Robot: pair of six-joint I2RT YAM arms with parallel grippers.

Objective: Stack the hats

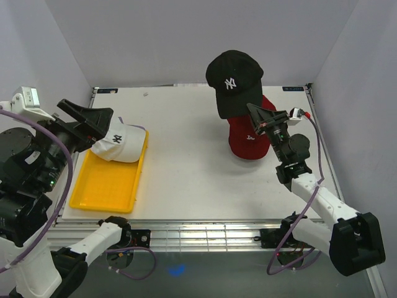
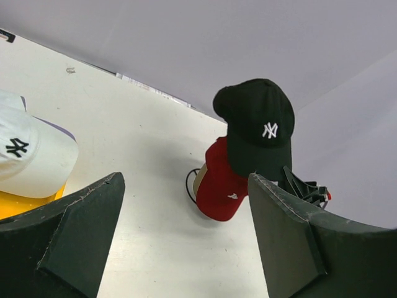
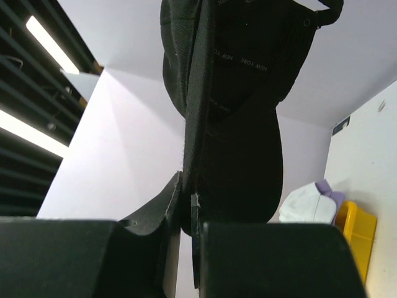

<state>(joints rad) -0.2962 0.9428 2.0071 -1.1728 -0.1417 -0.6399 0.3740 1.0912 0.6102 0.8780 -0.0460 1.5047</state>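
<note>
My right gripper [image 1: 253,112] is shut on the edge of the black hat [image 1: 232,79] with a white NY. It holds that hat up over the red hat [image 1: 249,141], which rests on the table at the right. In the right wrist view the jaws [image 3: 187,194] pinch the black hat [image 3: 239,93] edge-on. The white hat [image 1: 119,143] with a black NY lies at the far end of the yellow tray [image 1: 105,186], on top of a lavender hat [image 1: 140,129] of which only an edge shows. My left gripper [image 1: 101,124] stands open just left of the white hat with nothing between its fingers [image 2: 93,217].
A thin black wire loop [image 2: 188,184] shows beside the red hat [image 2: 218,186]. White walls close in the table at the back and sides. In the left wrist view the white hat [image 2: 28,158] and tray [image 2: 22,203] lie at the left.
</note>
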